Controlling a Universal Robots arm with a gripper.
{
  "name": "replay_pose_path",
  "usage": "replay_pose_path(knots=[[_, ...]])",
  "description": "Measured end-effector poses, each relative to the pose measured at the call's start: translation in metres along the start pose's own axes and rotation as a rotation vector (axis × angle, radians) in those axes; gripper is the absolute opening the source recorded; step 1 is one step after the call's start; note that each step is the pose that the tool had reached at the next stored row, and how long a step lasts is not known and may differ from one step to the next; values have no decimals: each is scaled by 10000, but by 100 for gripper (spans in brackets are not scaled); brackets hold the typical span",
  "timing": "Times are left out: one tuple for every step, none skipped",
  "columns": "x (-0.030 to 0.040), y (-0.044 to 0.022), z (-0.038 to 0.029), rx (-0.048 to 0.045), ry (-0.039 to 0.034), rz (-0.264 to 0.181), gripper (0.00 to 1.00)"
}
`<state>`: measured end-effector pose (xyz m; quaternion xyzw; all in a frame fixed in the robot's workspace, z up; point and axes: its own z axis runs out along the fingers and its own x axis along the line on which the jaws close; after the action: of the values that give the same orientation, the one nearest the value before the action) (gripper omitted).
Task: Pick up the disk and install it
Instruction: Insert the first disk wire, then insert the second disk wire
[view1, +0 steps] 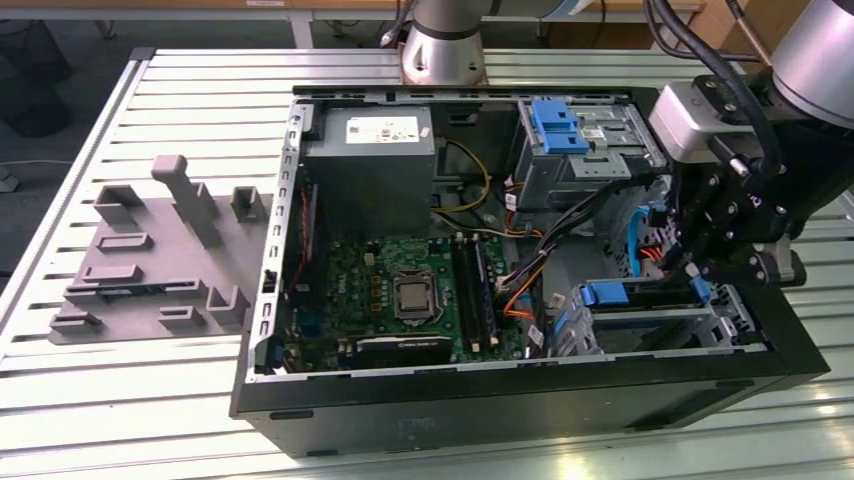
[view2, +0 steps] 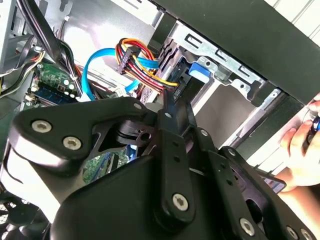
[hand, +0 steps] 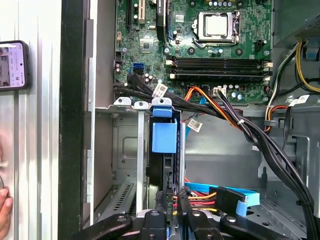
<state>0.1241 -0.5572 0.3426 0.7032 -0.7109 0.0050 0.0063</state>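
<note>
The disk (hand: 164, 137) stands edge-on in the metal drive cage (hand: 125, 150) at the front corner of the open computer case (view1: 534, 400), its blue bracket end facing the motherboard. My gripper (hand: 170, 199) reaches into the cage from above and is shut on the disk's rear edge, one black finger on each side. In the exterior view the gripper (view1: 710, 272) hangs over the cage at the exterior view's right, with the disk's blue bracket (view1: 619, 293) showing beside it. The second wrist view shows the gripper (view2: 172, 107) against the disk's blue tab (view2: 200, 70).
Bundled cables (hand: 240, 125) cross close beside the cage. A second blue caddy (view1: 554, 125) sits in the upper bay. A grey moulded fixture block (view1: 147, 250) lies on the table at the exterior view's left. A person's hand (view2: 300, 150) and a phone (hand: 12, 65) are just outside the case.
</note>
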Motion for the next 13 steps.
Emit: replay_pose_path(knots=[[0, 0, 0, 0, 1, 0, 22], [0, 0, -1, 0, 2, 0, 16], [0, 0, -2, 0, 3, 0, 16], [0, 0, -2, 0, 3, 0, 11], [0, 0, -2, 0, 3, 0, 11], [0, 0, -2, 0, 3, 0, 11], [0, 0, -2, 0, 3, 0, 11], [0, 0, -2, 0, 3, 0, 11], [0, 0, -2, 0, 3, 0, 11], [0, 0, -2, 0, 3, 0, 11], [0, 0, -3, 0, 3, 0, 11], [0, 0, -2, 0, 2, 0, 11], [0, 0, -2, 0, 2, 0, 11]])
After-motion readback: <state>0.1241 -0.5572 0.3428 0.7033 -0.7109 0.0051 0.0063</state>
